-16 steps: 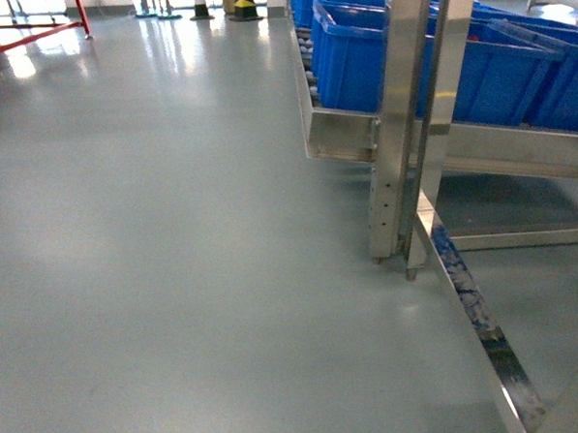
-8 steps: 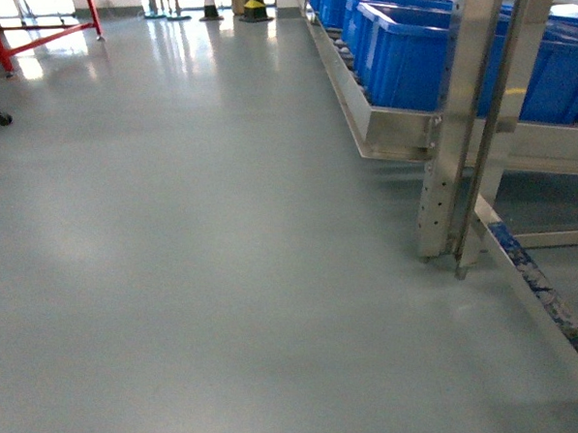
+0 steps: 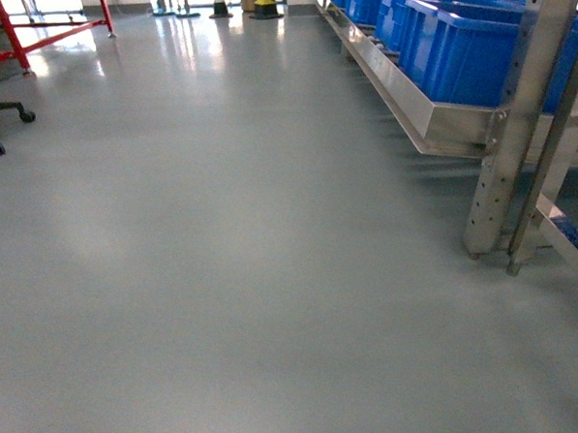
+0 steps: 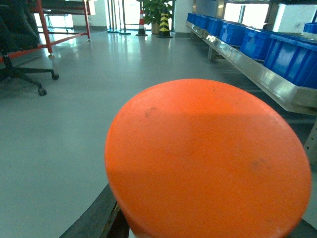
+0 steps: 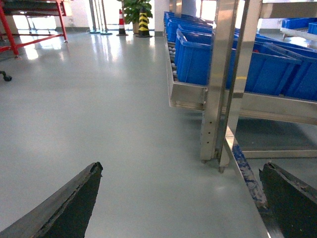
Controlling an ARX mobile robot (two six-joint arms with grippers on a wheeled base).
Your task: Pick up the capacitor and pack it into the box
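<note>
Honestly, the biggest risk was probably the steel rack post (image 3: 513, 137) under the blue bins (image 3: 454, 43) getting clipped if the base were steered too close on the right. The box and the capacitor weren't seen in any view, so their looks and whereabouts couldn't be judged. The right gripper (image 5: 181, 168) was spread wide, nothing held. The left gripper was most likely holding something, as that wrist view was mostly blocked by an orange disc (image 4: 208, 158).
</note>
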